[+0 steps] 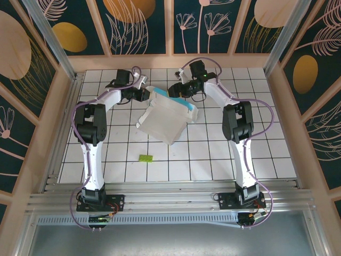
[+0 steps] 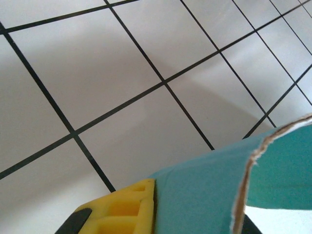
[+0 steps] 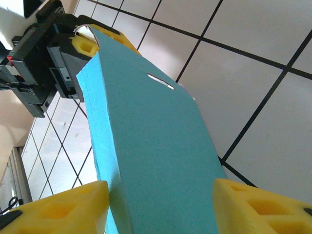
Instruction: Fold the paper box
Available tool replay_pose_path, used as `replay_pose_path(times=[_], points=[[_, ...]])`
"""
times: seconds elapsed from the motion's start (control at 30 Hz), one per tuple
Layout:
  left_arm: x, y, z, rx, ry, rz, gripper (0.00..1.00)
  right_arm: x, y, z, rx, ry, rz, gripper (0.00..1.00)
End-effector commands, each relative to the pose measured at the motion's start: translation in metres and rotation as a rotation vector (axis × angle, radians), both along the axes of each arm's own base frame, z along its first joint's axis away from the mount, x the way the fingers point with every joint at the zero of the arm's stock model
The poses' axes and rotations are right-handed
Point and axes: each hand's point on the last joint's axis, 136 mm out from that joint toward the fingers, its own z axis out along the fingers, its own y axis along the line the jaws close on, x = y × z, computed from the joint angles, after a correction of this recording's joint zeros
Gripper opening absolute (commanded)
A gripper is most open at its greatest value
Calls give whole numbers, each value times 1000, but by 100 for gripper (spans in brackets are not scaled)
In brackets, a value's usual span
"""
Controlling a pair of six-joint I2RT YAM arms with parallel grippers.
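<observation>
Clamping with the left claw point(image 1: 147, 95) the far left corner of the paper box point(image 1: 165, 120), tilted over the desk point(image 1: 240, 154) between both arms, and straddling its teal far flap with the right claw point(image 1: 178, 92), grip unclear.

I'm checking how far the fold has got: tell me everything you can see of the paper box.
The paper box is thin creased card, white on the face turned up and teal on the other, with a small slit in one teal panel. It is partly folded and lies slanted on the tiled table, its far edge lifted. The left gripper pinches its far left corner. A teal panel sits between the fingers of the right gripper; whether they clamp it is unclear.
</observation>
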Motion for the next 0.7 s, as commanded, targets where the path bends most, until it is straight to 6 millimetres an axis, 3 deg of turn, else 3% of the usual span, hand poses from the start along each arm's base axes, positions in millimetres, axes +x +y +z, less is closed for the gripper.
replay_pose_path(times=[0.0, 0.37, 0.67], points=[[1, -10, 50, -54, -43, 1, 11, -5, -2, -12, -70, -2, -8, 57], [-2, -13, 54, -17, 10, 19, 16, 8, -10, -13, -139, -56, -58, 56], [-13, -27, 64, -49, 29, 26, 20, 8, -5, -13, -140, -68, -55, 54]])
